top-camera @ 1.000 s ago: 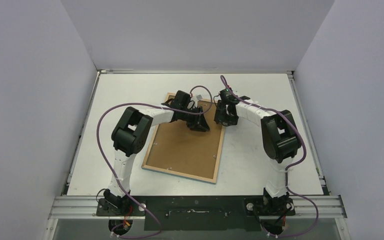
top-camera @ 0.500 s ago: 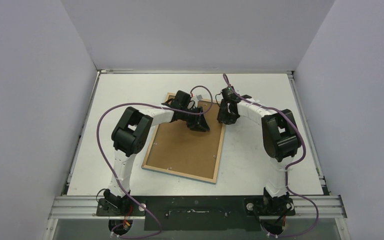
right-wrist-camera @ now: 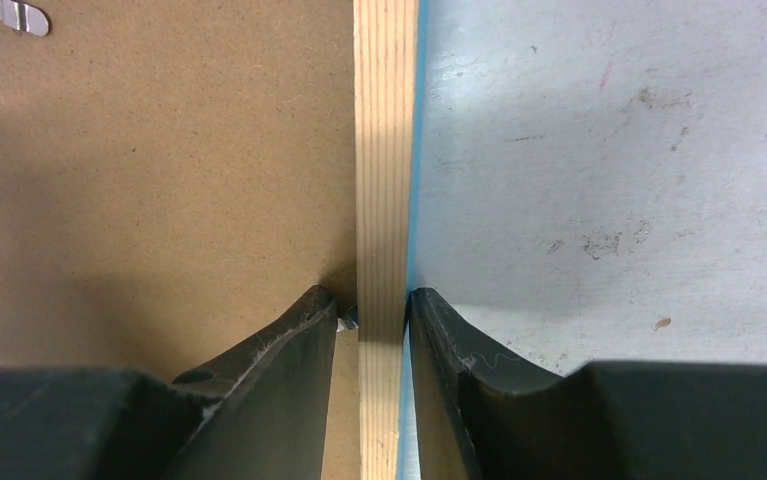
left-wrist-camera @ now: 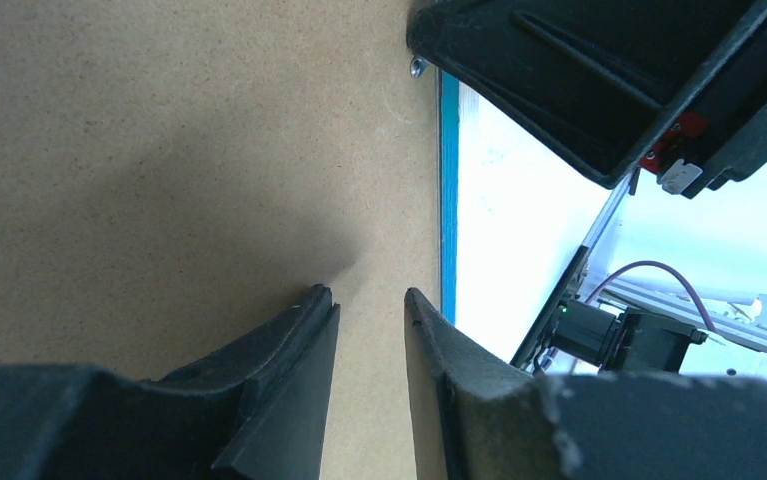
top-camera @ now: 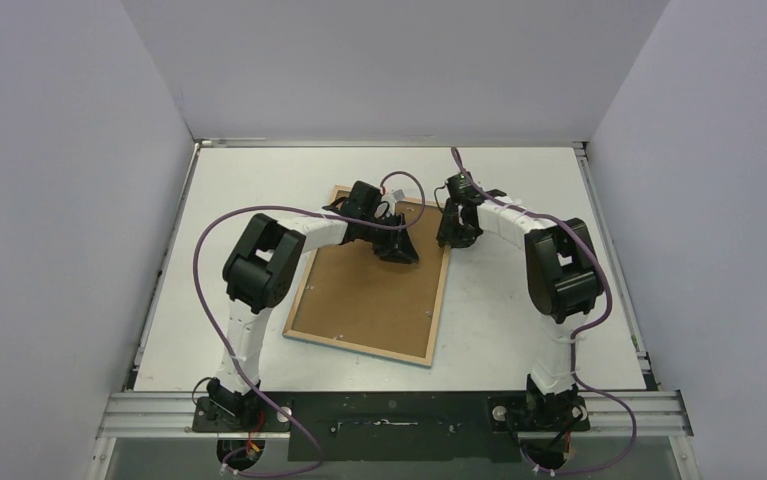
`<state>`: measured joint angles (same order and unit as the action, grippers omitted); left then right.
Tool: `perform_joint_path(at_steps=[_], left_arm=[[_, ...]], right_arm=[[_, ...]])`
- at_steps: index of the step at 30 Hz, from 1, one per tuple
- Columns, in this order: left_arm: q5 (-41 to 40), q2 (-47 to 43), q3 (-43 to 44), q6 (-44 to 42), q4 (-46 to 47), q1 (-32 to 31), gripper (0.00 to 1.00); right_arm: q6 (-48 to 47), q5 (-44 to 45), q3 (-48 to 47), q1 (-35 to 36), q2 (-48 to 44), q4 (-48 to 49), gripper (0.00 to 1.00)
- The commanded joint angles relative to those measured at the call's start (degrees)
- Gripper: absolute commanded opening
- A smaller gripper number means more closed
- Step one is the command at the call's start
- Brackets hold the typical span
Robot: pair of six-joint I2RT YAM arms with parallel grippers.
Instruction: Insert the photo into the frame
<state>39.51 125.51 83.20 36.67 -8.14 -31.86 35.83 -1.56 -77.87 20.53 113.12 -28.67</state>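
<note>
The frame (top-camera: 441,300) lies face down on the table, its brown backing board (top-camera: 369,290) facing up. The photo is out of view. My left gripper (top-camera: 404,250) is over the board's far right part. In the left wrist view its tips (left-wrist-camera: 369,295) stand narrowly apart on the board (left-wrist-camera: 159,150) with nothing between them, near the frame's blue edge (left-wrist-camera: 449,200). My right gripper (top-camera: 455,238) straddles the frame's right wooden rail (right-wrist-camera: 384,150). In the right wrist view its jaws (right-wrist-camera: 374,298) stand close on either side of that rail.
Small metal tabs (right-wrist-camera: 19,15) hold the backing board (right-wrist-camera: 159,150) in the frame. The white table (top-camera: 519,300) lies right of the frame. The right gripper's body (left-wrist-camera: 599,90) hangs close beside the left gripper. Grey walls enclose the table.
My right gripper has closed on the frame's right rail. The left arm and the frame have not moved.
</note>
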Motion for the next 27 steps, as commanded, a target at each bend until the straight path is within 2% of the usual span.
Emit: perform_joint_path(at_steps=[1,10,13,19,23,27], left_arm=[[-1.63,1.93,0.61,-2.16,-4.48,-0.66,0.3],[-1.19,2.19,1.15,-2.38,-4.66,-0.66,0.3],[-1.32,2.28,1.2,-2.43,-4.69,-0.66,0.3],[-0.9,2.63,2.14,-2.4,-4.29,-0.66,0.31],[1.02,2.89,5.55,-1.96,-1.93,-0.9,0.32],[3.98,2.29,4.99,1.96,9.68,-1.4,0.33]], right_arm=[[0.53,-0.56,2.45,-0.54,1.85,2.7,0.2],[0.38,-5.24,6.15,-1.1,-0.16,6.98,0.08],[-0.1,-6.74,6.54,-1.43,-0.3,7.63,0.08],[0.33,-3.14,2.93,-1.4,2.78,1.53,0.3],[2.37,-0.92,1.37,-1.47,3.89,-0.33,0.32],[3.92,0.85,0.66,-1.47,4.84,-2.52,0.38]])
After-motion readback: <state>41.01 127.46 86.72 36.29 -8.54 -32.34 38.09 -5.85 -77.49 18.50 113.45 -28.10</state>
